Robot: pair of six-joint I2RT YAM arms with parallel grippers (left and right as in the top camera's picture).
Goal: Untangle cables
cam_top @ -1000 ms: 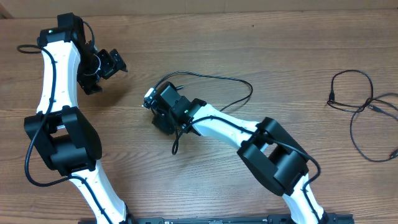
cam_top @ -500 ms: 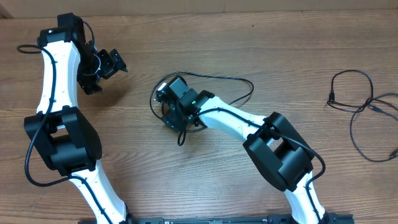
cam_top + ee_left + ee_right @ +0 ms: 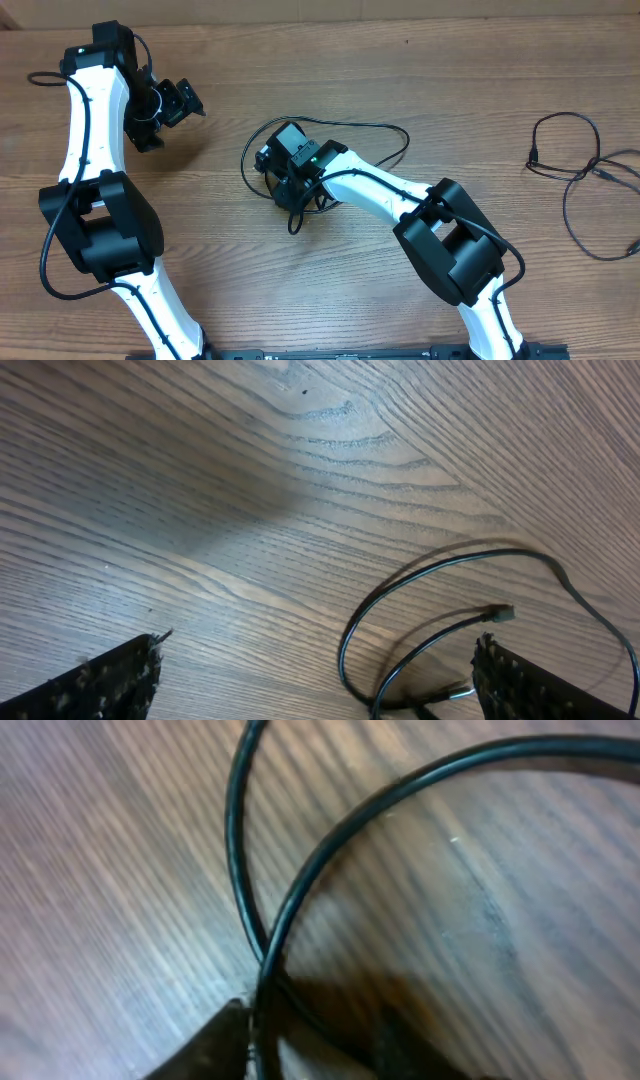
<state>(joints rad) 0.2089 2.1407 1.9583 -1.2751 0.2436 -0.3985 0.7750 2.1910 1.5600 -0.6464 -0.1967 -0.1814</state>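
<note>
The wooden table (image 3: 450, 80) fills the overhead view, its far edge running along the top of the picture. One looped cable (image 3: 345, 125) (image 3: 440, 563) (image 3: 233, 820) lies near the middle of it. The loop sweeps out to the right and curls back under the right arm (image 3: 380, 190), and a shorter bend bulges to the left of the wrist. The right gripper (image 3: 275, 165) (image 3: 305, 1040) points down onto this loop. In the right wrist view, two strands cross and run down between the dark fingertips (image 3: 215, 1042), which stand close together on them. That view is blurred, so the grip reads as still closing around the looped cable rather than sharply seen. The left gripper (image 3: 185, 100) (image 3: 320, 680) hangs up and to the left, well apart from the loop. Its fingers (image 3: 110, 680) are spread wide at the bottom corners of the left wrist view and touch nothing. In that view the cable curves across the wood toward the lower right, and a small plug (image 3: 500, 614) lies flat inside the curve. A second cable end lies below it, beside the right fingertip. A separate bunch of loose cables (image 3: 583, 172) lies near the right edge of the overhead view. Its strands cross one another there, and two of them run out of the picture on that side. Between the bunch and the middle loop is a wide stretch of bare wood. More bare wood lies along the far edge, and more in front between the bases of the two arms.
</note>
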